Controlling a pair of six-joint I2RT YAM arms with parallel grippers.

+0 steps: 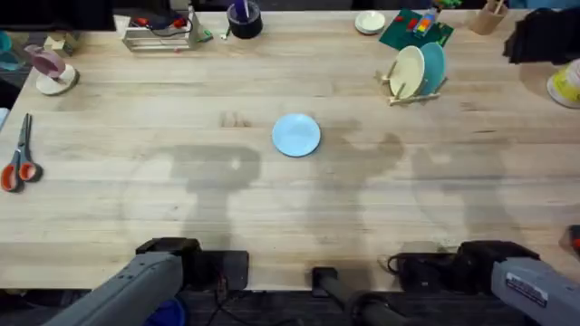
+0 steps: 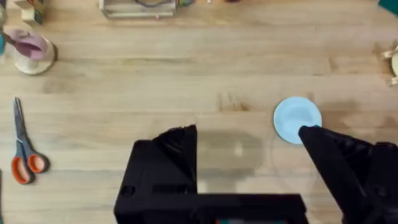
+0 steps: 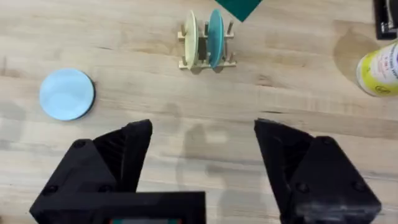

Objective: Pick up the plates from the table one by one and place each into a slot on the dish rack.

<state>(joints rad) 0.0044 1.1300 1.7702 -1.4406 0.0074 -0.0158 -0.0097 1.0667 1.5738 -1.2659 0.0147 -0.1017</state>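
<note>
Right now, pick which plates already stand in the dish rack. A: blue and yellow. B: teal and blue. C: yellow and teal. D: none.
C: the yellow plate and teal plate stand upright in the dish rack, while the blue plate lies flat on the table.

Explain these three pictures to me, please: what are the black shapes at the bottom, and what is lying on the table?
This is a robot with two arms at a wooden table. One picture is taken from above, over the arms' bases. The other two come from small cameras on each wrist, so the black shapes at their lower edge are that arm's own two fingers.

The left tool and the right tool are both open and hold nothing.

A pale blue plate lies flat near the middle of the table. Farther back on the right stands a small wooden dish rack, with a cream-yellow plate and a teal plate standing on edge in its slots.

Scissors with orange handles lie at the left edge.
</note>
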